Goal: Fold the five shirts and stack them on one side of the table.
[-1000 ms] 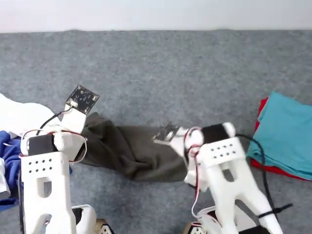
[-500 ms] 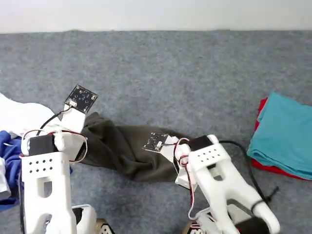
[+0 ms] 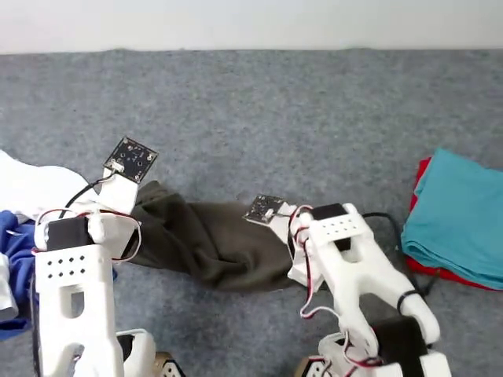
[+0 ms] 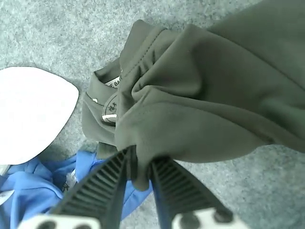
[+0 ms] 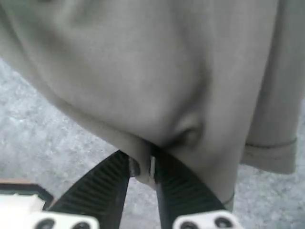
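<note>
A dark olive shirt [image 3: 208, 243] lies bunched between the two arms near the table's front. My left gripper [image 4: 139, 168] is shut on a fold of the olive shirt [image 4: 200, 95] near its collar; in the high view it sits at the shirt's left end [image 3: 137, 206]. My right gripper [image 5: 141, 167] is shut on an edge of the olive shirt [image 5: 143, 71] at its right end, under the arm [image 3: 291, 239]. A teal shirt [image 3: 460, 216] lies folded on a red shirt [image 3: 428, 267] at the right. A white shirt [image 3: 31, 188] and a blue shirt [image 3: 12, 259] lie crumpled at the left.
The grey carpeted table [image 3: 259, 118] stretches open behind the arms to the white wall. The white shirt [image 4: 33, 112] and blue shirt [image 4: 43, 186] lie close beside the left gripper.
The right arm came down and its gripper closed on the olive shirt's right end. The left arm stayed put.
</note>
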